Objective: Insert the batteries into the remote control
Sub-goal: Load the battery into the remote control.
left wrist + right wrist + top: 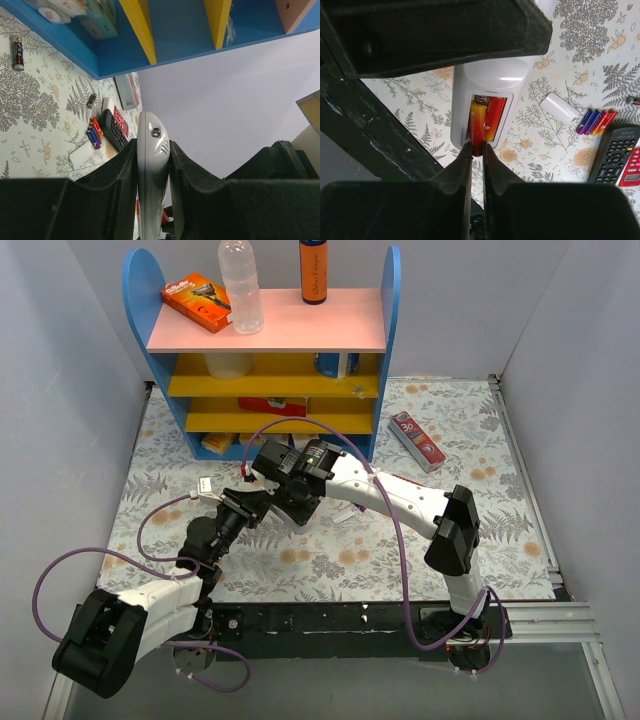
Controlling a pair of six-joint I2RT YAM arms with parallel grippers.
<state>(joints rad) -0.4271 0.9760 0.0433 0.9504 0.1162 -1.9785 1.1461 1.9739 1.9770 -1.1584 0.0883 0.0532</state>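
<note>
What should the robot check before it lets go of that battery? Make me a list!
1. Left gripper clamps the white plastic remote control on both sides: ok.
2. Battery compartment is open, and its white cover lies apart on the table: ok.
3. Right gripper pinches the end of the red-orange cylindrical battery in the left slot: ok.
4. That battery lies fully flat in its slot: cannot tell.
5. The slot beside it is filled by a second red battery: ok.
6. Plus and minus ends point the correct way: cannot tell.
</note>
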